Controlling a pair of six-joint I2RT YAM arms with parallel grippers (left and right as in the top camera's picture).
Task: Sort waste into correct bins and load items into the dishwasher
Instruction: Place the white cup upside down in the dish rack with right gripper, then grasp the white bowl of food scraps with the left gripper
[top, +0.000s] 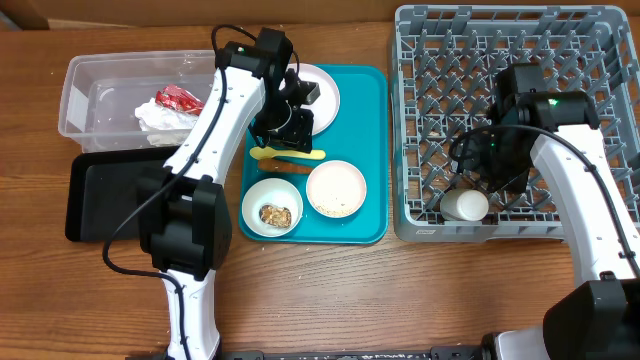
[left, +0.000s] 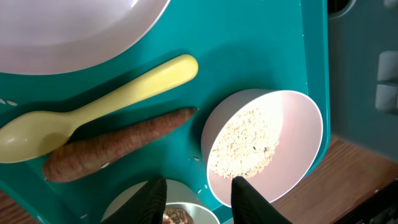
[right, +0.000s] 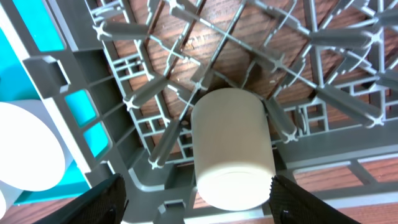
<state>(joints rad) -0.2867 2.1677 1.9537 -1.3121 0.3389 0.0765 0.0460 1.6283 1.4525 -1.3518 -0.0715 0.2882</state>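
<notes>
Left gripper (top: 285, 122) part-hides plate (top: 325, 95); spoon (left: 93, 106) beside carrot (left: 118, 144)

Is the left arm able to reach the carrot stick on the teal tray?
Probably yes. The left gripper hangs open above the teal tray, near the carrot stick, which lies uncovered; only the yellow spoon beside it may crowd the grasp.

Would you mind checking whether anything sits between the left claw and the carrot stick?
Nothing visible does: the carrot stick lies uncovered near the open left claw. The yellow spoon close alongside might crowd a grasp.
</notes>
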